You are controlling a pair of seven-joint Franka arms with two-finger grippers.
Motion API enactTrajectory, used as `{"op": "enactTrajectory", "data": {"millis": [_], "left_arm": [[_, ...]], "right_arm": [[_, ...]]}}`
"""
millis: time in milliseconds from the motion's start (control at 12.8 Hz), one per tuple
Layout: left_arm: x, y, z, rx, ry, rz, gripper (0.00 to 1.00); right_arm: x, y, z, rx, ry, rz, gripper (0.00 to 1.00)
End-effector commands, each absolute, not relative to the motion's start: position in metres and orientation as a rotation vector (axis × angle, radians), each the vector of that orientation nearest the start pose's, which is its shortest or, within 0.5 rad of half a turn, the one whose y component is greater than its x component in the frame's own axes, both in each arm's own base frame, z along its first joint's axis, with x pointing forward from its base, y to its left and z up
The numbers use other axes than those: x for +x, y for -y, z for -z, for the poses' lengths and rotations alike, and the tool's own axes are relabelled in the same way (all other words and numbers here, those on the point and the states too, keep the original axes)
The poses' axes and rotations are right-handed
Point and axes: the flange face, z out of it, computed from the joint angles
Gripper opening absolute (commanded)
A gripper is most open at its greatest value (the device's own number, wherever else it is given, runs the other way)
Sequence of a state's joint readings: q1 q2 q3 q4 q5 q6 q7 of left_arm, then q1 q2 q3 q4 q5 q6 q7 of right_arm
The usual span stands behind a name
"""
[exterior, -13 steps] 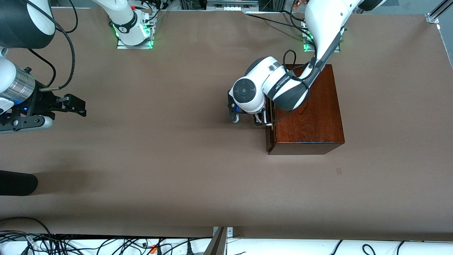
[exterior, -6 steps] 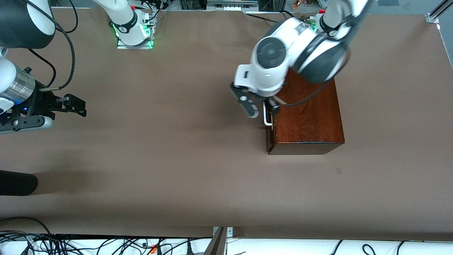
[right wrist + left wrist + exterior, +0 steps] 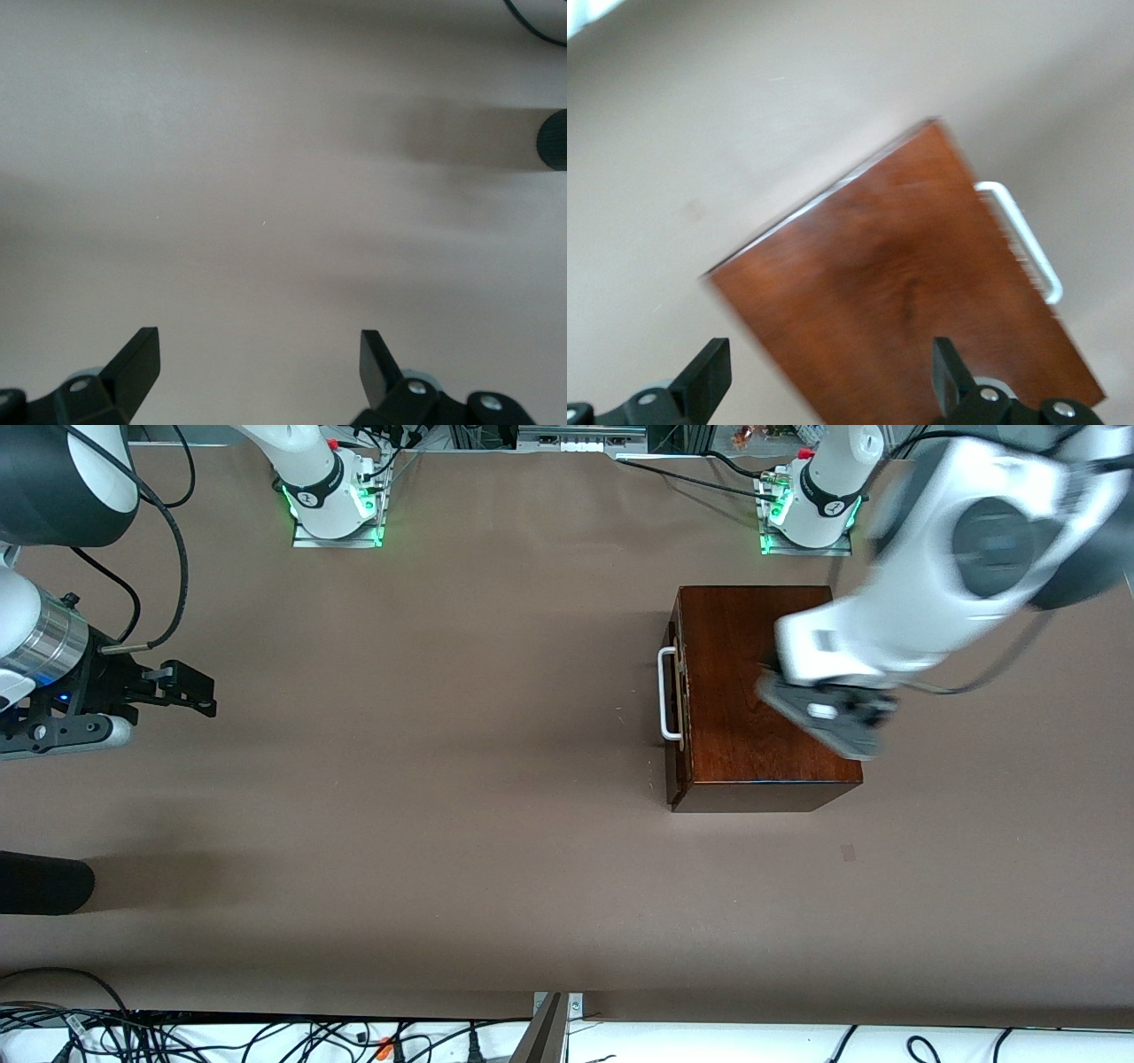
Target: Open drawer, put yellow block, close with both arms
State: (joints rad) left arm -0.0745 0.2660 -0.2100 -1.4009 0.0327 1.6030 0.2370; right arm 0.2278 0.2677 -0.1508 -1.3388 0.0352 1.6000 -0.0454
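The mahogany box (image 3: pixel 735 753) stands near the left arm's base, with the drawer (image 3: pixel 677 766) pushed in. Its white handle (image 3: pixel 666 695) faces the right arm's end of the table. My left gripper (image 3: pixel 833 722) hangs open and empty over the box top, at the edge away from the handle. The left wrist view shows the box lid (image 3: pixel 904 283) and handle (image 3: pixel 1023 235) below the open left gripper (image 3: pixel 830 381). My right gripper (image 3: pixel 190 688) waits open over bare table at the right arm's end, empty in its wrist view (image 3: pixel 257 363). The yellow block is out of view.
A black rounded object (image 3: pixel 44 881) pokes in over the table edge at the right arm's end, nearer the front camera than the right gripper, and shows in the right wrist view (image 3: pixel 554 140). Cables (image 3: pixel 177 1036) lie along the table's near edge.
The left gripper has left the drawer handle, risen and swung across the box top toward the left arm's end. The drawer stays shut. The right arm has not moved.
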Motion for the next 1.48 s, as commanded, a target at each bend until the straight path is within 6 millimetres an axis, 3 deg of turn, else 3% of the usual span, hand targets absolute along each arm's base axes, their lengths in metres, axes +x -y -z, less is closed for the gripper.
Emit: {"op": "enactTrajectory", "data": {"millis": [0,312,1404], "left_arm": [[0.589,0.093,-0.579,-3.127,-0.495,-0.06,1.0],[0.553,0.019,-0.622,-3.138,-0.152,0.034,1.0],[0.551,0.003,-0.624,-3.139,-0.089,0.038,1.0]], "right_arm": [[0.627,-0.066,-0.582,-3.118,0.181,0.006,1.0],[0.627,-0.065,-0.582,-3.119,0.179,0.006,1.0],[0.627,-0.065,-0.583,-3.119,0.179,0.009,1.0]]}}
